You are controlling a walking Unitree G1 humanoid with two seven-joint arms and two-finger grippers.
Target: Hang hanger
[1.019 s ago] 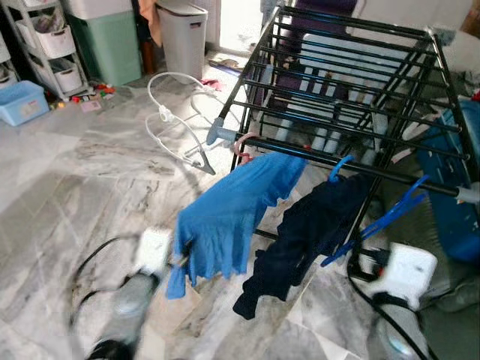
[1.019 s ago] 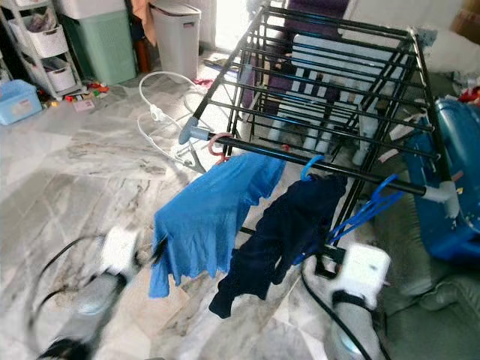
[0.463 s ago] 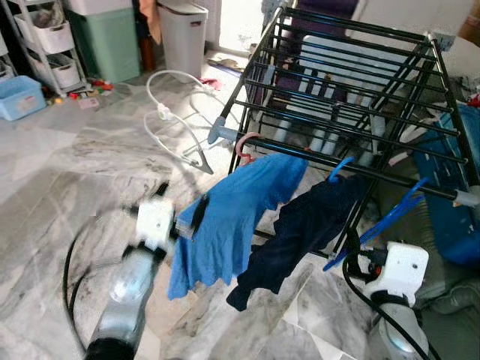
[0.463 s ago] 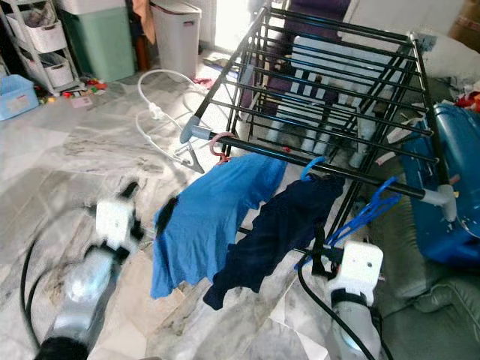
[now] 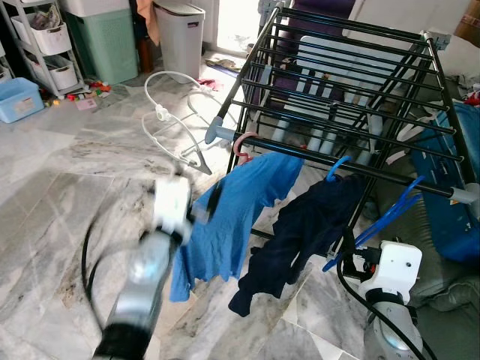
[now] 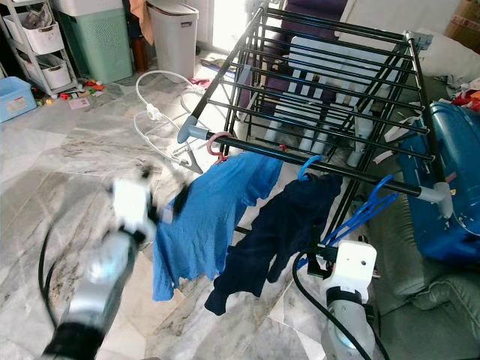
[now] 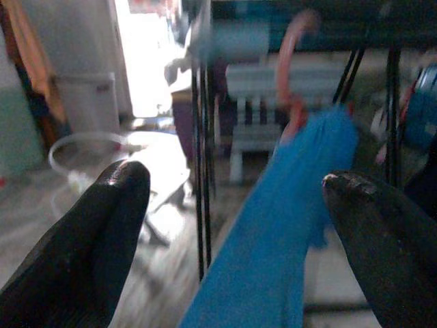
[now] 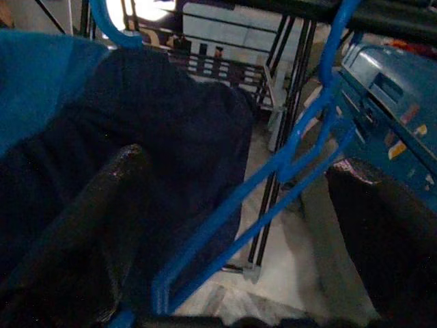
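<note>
Hanging from the front rail of the black drying rack (image 5: 352,82) you have three hangers: a pink hanger (image 5: 244,145) carrying the blue shirt (image 5: 232,214), a blue hanger (image 5: 339,166) carrying the dark navy garment (image 5: 300,229), and an empty blue hanger (image 5: 382,221) further toward the right arm's side.

Right gripper (image 8: 239,239): fingers spread wide, nothing pinched. The empty blue hanger's bars run diagonally through the gap between the two fingers (image 8: 89,232) (I can't tell if either pad touches it). Its hook goes up over the rail, beyond the fingertips. The navy garment sits just past one finger, and a blue case (image 8: 389,102) lies just past the other.

Left gripper (image 7: 232,184): fingers (image 7: 109,205) also spread, holding nothing. It's raised in front of the blue shirt, and the arm is motion-blurred in the head views. From the wrist camera, the shirt and its pink hook lie ahead of the fingertips, inside the gap but well beyond the tips, not touching. The rack's upright leg stands ahead between the fingers too.

Beyond the rack on the marble floor (image 5: 67,187) you've got a white tubular frame, a grey bin (image 5: 180,34), a green bin (image 5: 105,41) and a light blue basket (image 5: 19,97).
</note>
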